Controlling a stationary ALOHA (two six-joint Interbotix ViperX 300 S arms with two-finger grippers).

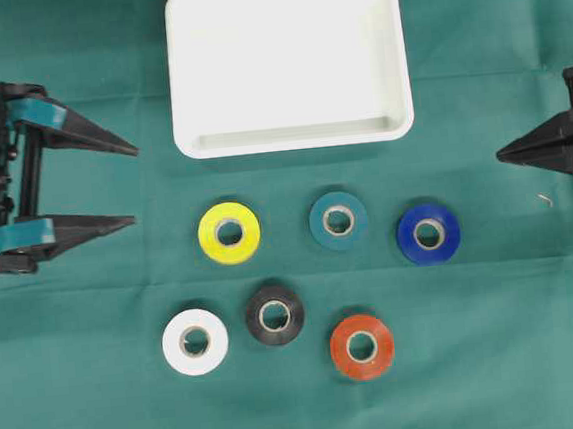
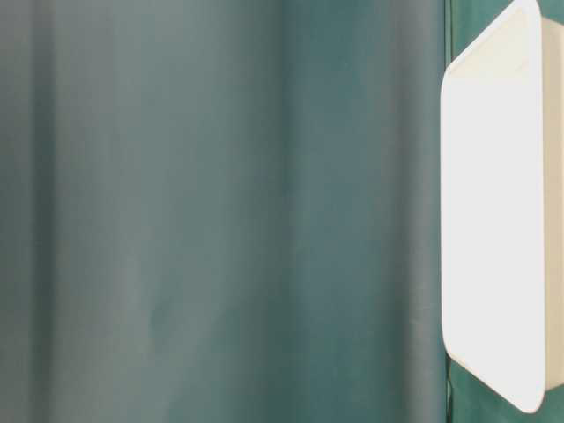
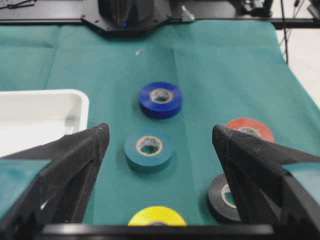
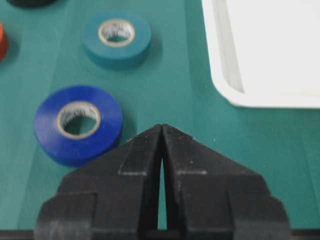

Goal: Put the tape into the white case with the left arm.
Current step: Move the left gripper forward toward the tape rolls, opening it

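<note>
Several tape rolls lie flat on the green cloth: yellow (image 1: pixel 229 233), teal (image 1: pixel 338 220), blue (image 1: pixel 428 233), white (image 1: pixel 195 342), black (image 1: pixel 274 315) and red (image 1: pixel 361 346). The white case (image 1: pixel 290 139) sits behind them, with nothing in it. My left gripper (image 1: pixel 133 185), with teal bands, hovers at the left edge, open wide and holding nothing. It points toward the rolls, apart from all of them. In the left wrist view the left gripper (image 3: pixel 161 131) frames the teal roll (image 3: pixel 149 150), and the yellow roll (image 3: pixel 157 216) is nearest. My right gripper (image 1: pixel 499 156) is shut at the far right, near the blue roll (image 4: pixel 78 125).
The case's near corner (image 3: pixel 75 100) lies just left of my left finger in the left wrist view. The table-level view shows only green cloth and the case (image 2: pixel 493 220) at its right. The other arm's black base (image 3: pixel 125 15) stands at the cloth's far end.
</note>
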